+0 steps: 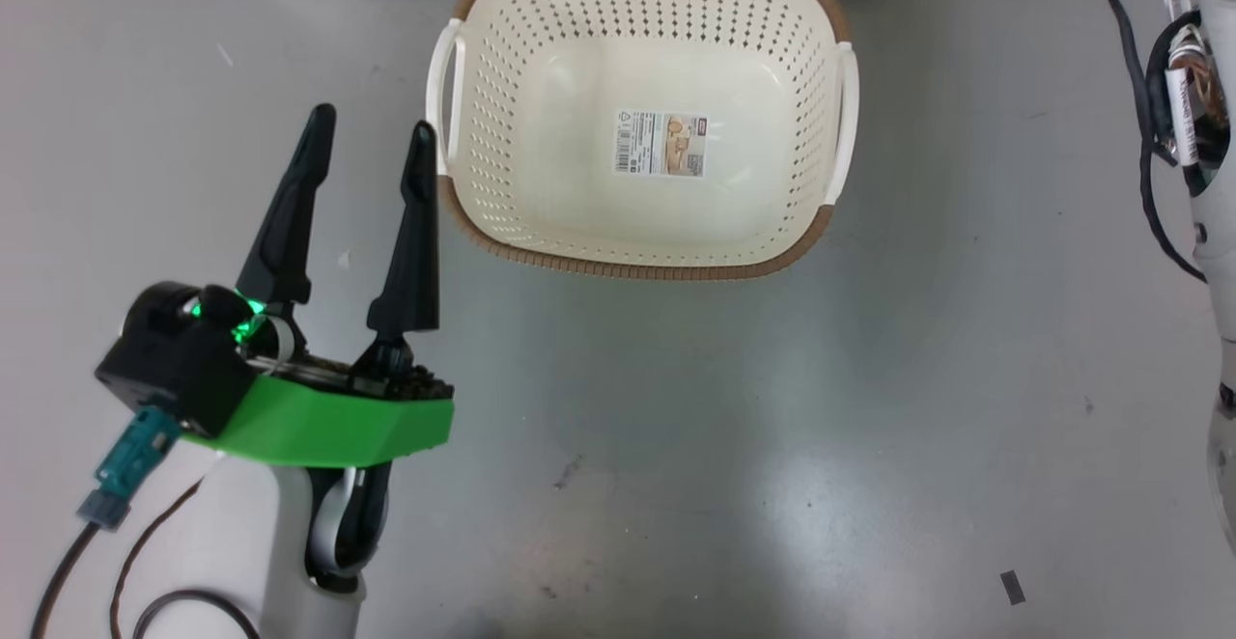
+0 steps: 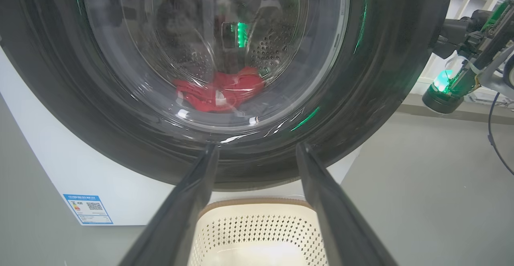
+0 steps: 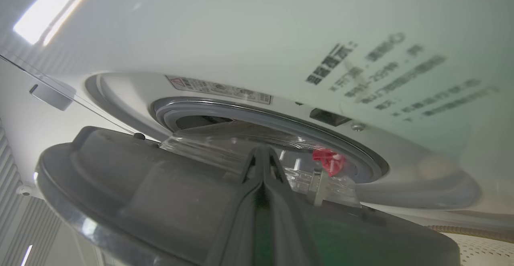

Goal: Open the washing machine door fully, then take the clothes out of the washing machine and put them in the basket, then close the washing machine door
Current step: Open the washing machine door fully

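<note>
The washing machine door (image 2: pixel 381 77) stands ajar, its black rim and glass porthole facing my left gripper (image 2: pixel 257 147). Red clothes (image 2: pixel 219 91) lie in the steel drum behind the glass. That left gripper (image 1: pixel 373 121) is open and empty, high above the floor, left of the basket (image 1: pixel 637 267) in the head view, which holds nothing but its sticker. My right gripper (image 3: pixel 261 150) is shut, its tips against the grey inner side of the door (image 3: pixel 160 193), between it and the washing machine (image 3: pixel 281 25). The grey gasket (image 3: pixel 225 109) and a scrap of red clothes (image 3: pixel 329 159) show past the door.
The basket rim (image 2: pixel 257 203) sits on the grey floor directly below the door. My right forearm with its cables (image 1: pixel 1188 108) hangs at the right edge. A blue label (image 2: pixel 87 209) marks the machine's lower front. A dark tape scrap (image 1: pixel 1011 586) lies on the floor.
</note>
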